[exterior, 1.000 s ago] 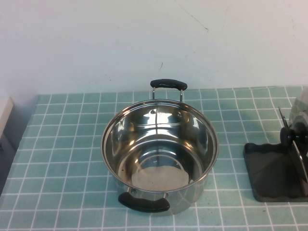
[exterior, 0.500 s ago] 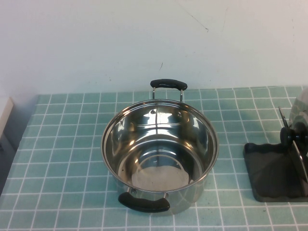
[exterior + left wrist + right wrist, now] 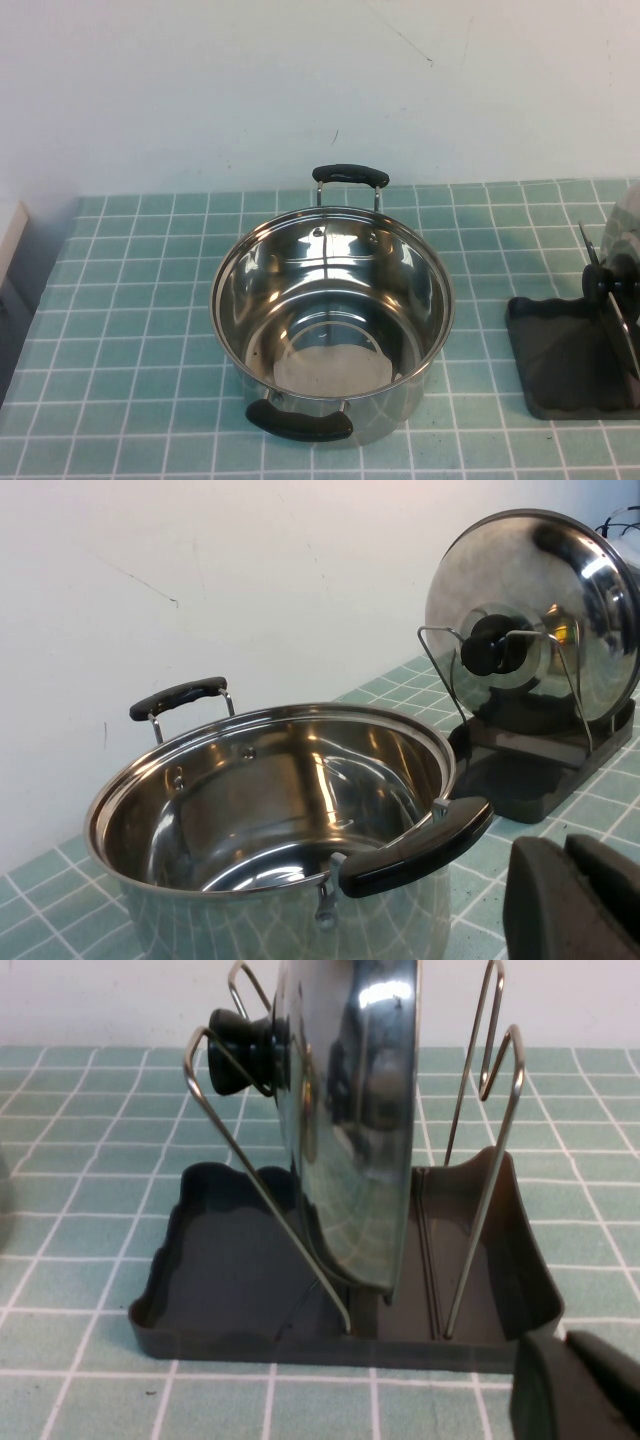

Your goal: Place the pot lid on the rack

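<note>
The pot lid (image 3: pixel 622 240), shiny steel with a black knob (image 3: pixel 600 283), stands on edge in the wire rack (image 3: pixel 560 350) at the table's right edge. In the left wrist view the lid (image 3: pixel 560 590) leans in the wire frame over the dark tray (image 3: pixel 530 775). In the right wrist view the lid (image 3: pixel 355 1110) stands upright between the wires on the tray (image 3: pixel 220 1260). My left gripper (image 3: pixel 566 845) is shut and empty, near the pot's front handle. My right gripper (image 3: pixel 566 1340) is shut and empty, just in front of the rack. Neither gripper shows in the high view.
The open two-handled steel pot (image 3: pixel 330 310) stands in the middle of the green tiled table, left of the rack; it also shows in the left wrist view (image 3: pixel 270 800). A white wall runs along the back. A pale object (image 3: pixel 8 235) sits at the far left edge.
</note>
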`<state>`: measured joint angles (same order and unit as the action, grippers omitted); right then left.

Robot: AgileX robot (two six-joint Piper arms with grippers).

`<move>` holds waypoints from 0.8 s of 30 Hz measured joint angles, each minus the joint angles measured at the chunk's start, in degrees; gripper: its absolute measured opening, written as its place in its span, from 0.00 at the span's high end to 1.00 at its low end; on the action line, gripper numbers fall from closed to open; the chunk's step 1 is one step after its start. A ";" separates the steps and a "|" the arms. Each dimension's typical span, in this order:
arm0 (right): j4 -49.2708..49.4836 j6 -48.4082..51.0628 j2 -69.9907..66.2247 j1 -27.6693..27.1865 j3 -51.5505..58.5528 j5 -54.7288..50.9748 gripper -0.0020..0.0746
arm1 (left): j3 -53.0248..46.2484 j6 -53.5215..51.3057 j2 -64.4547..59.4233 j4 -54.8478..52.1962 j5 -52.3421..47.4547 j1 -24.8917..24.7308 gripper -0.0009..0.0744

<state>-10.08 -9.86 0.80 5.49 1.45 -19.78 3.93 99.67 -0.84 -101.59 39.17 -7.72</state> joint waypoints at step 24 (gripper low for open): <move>0.00 0.00 0.00 0.00 -0.10 -0.13 0.98 | 0.00 -74.32 0.00 96.30 -61.66 0.00 0.99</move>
<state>-10.08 -9.86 0.80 5.49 1.35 -19.91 3.93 25.35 -0.84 -5.29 -22.49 -7.72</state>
